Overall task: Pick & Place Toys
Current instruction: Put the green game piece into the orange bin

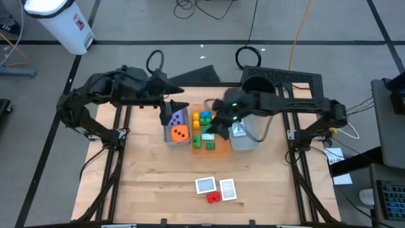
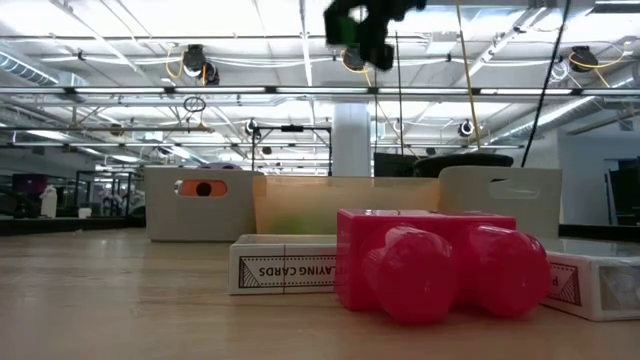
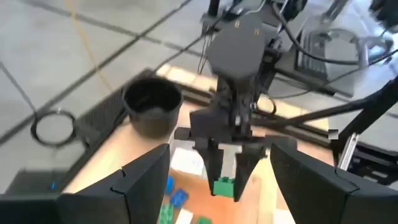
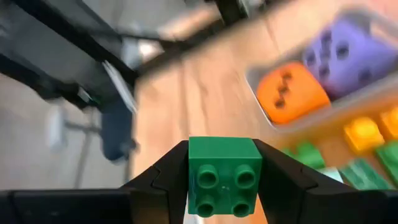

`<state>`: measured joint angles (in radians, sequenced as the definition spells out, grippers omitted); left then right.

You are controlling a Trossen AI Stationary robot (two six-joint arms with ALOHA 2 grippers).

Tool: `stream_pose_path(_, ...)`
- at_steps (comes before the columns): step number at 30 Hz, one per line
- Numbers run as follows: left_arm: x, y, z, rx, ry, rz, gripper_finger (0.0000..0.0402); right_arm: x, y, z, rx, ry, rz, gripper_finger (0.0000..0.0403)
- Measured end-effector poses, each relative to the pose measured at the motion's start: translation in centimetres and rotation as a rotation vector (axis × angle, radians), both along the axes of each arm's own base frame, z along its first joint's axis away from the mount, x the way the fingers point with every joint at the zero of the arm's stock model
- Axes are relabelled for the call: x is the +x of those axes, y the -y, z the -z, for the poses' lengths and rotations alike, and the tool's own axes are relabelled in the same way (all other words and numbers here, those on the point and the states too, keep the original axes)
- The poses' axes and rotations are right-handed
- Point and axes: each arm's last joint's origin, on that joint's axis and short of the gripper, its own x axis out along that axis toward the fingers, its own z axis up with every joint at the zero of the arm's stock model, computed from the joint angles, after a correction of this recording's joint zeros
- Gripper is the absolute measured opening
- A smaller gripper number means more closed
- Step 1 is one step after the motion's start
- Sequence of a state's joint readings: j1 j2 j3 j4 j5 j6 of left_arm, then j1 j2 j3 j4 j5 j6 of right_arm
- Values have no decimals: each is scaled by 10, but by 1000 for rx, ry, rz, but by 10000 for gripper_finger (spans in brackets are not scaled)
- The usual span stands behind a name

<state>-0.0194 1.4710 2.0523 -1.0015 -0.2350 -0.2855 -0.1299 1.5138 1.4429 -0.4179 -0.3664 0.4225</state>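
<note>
Mostly we are sorted: our right gripper [image 4: 222,180], clamped on a green brick [image 4: 224,175], hangs above the orange tray [image 1: 218,149], while our left gripper [image 1: 171,105] waits with fingers spread, and a red brick [image 1: 214,196] and two cards [image 1: 205,185] lie unpicked.

A black round bucket [image 1: 261,83] is seen at upper centre-right. Below it, two grey trays [image 1: 169,135] [image 1: 247,140] flank an orange tray [image 1: 219,149].

High view straight down; low view table-level, red brick [image 2: 425,262] close; wrist views share orange tray [image 1: 218,149].
</note>
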Motion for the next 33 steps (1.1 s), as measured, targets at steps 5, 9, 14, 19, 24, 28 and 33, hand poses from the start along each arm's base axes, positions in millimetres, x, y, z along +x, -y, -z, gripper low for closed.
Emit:
stream_pose_path(5,-1,-2,5,-31,-46,-10,285,28,1,48,-27,-198,-37,144)
stream_pose_path(9,-4,-3,3,-23,-48,54,285,37,0,87,-135,-380,-39,143)
stream_pose_path(14,-7,-6,4,-53,-59,122,285,38,-8,119,-329,-565,-67,144)
stream_pose_path(19,3,-6,19,-51,-103,172,285,42,-14,129,-458,-595,-102,143)
stream_pose_path(24,18,-7,43,-102,-145,245,285,43,-10,133,-485,-602,-100,146)
stream_pose_path(28,35,-4,63,-139,-115,340,285,47,-5,145,-482,-628,-100,144)
stream_pose_path(33,46,-7,77,-169,-75,365,285,51,-4,165,-483,-687,-129,146)
